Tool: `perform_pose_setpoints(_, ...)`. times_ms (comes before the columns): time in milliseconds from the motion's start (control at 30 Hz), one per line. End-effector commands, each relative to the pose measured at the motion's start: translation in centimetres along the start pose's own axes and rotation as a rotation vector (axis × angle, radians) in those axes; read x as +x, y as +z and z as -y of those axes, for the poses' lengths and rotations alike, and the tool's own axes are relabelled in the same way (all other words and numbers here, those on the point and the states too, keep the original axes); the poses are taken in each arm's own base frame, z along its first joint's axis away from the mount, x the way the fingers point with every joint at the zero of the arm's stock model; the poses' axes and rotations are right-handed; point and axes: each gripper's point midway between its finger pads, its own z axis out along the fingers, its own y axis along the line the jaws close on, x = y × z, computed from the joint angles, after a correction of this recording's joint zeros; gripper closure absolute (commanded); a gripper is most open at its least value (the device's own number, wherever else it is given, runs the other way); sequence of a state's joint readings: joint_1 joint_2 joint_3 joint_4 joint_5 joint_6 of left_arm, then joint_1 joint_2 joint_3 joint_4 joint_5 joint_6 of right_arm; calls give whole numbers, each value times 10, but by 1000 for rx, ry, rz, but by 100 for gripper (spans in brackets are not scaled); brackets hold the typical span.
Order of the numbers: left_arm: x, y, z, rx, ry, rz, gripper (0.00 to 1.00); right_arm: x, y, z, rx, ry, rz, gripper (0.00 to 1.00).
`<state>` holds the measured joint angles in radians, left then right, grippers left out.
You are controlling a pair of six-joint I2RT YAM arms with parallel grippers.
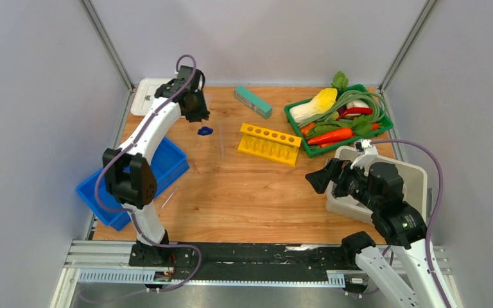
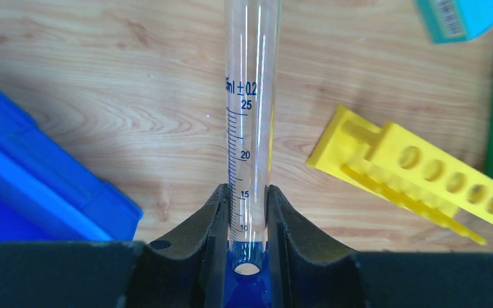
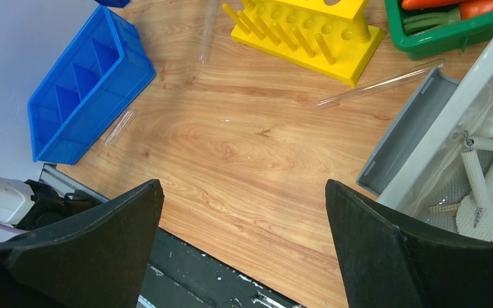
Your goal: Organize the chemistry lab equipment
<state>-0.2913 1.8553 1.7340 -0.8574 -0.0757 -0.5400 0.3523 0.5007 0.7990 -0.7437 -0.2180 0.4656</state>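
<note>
Your left gripper has its jaws partly closed on a clear graduated cylinder. The pads pinch it low on the printed scale, and the rest of the glass rises back up toward the wrist camera. In the top view that arm is at the far left of the table, near the back edge. The pick looks done, so you are at the carry step.

Your right gripper is spread wide with nothing in it. It hovers beside the grey tray, where a pipe-clay triangle already lies.

Next you must choose where the cylinder goes. The yellow rack is just to its right. Its holes look sized for slim test tubes, so the cylinder may not fit. The blue divided bin is the nearest place to put it.

The grip sits at one end of smooth glass, so the free end may swing. Move slowly, keep the cylinder steady, and lower it fully before you open the jaws.
</note>
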Motion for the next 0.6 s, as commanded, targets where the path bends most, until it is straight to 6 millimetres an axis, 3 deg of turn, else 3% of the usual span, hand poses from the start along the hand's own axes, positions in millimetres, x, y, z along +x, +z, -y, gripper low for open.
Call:
perform_pose_setpoints(0, -15, -52, -26, 5, -37, 88, 87, -4, 0, -2, -8, -13, 18, 0)
perform_pose_setpoints(233, 5, -80, -103, -85, -165, 108, 87, -4, 5, -1, -14, -23, 20, 0)
perform_pose_setpoints(467, 42, -93, -174, -209, -266, 120, 87, -6, 7, -4, -30, -35, 21, 0)
perform_pose_setpoints(567, 59, -86, -197, -259, -307, 96, 88, -5, 6, -4, -34, -44, 26, 0)
